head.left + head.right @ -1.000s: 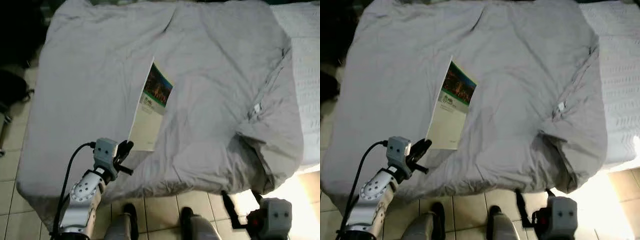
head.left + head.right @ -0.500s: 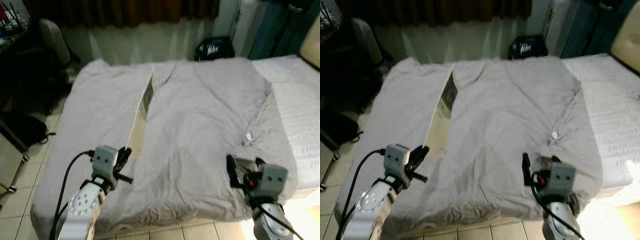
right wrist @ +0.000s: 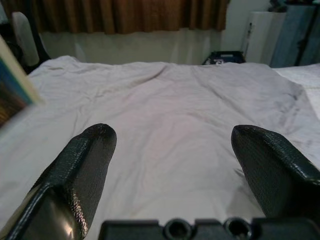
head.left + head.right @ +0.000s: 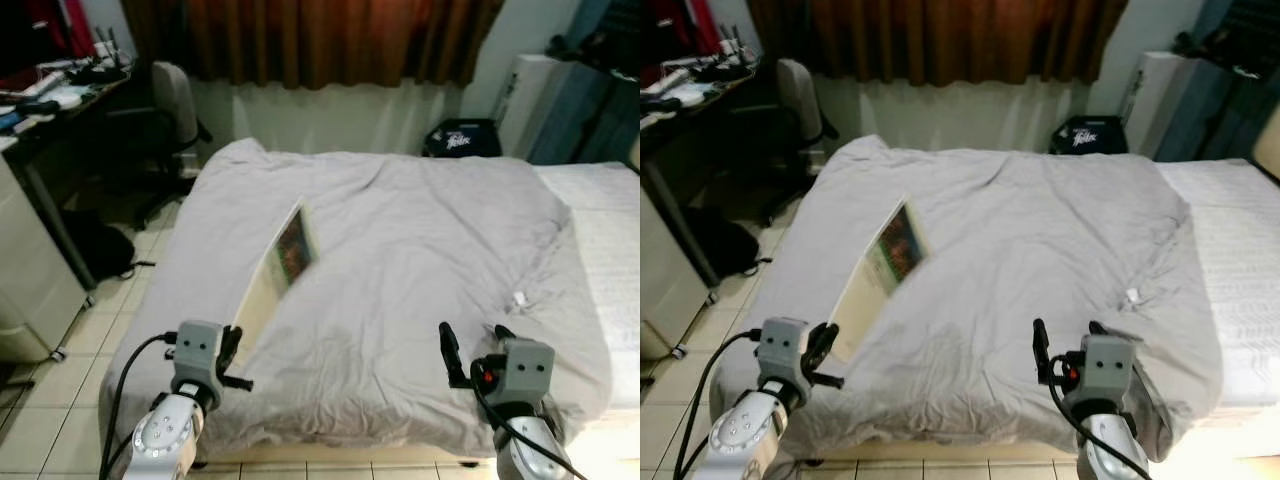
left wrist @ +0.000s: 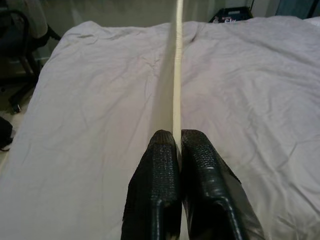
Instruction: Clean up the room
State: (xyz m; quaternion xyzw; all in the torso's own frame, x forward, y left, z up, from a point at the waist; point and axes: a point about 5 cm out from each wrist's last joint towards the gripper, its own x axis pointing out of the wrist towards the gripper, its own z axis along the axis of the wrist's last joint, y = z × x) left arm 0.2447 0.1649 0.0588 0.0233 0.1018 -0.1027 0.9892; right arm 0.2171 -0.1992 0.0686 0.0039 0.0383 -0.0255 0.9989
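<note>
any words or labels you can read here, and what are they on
Booklet, held in the left gripper above the grey blanket: a picture and some print on the cover, too small and blurred to read.
Black bag on the floor beyond the bed: white lettering, too blurred to read.
Small white tag on the blanket: nothing readable.

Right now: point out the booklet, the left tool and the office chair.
booklet [image 4: 292,247], left eye view, on its printed cover.
left tool [image 5: 177,145], left wrist view, between the fingertips.
office chair [image 4: 172,92], left eye view, on its backrest.
</note>
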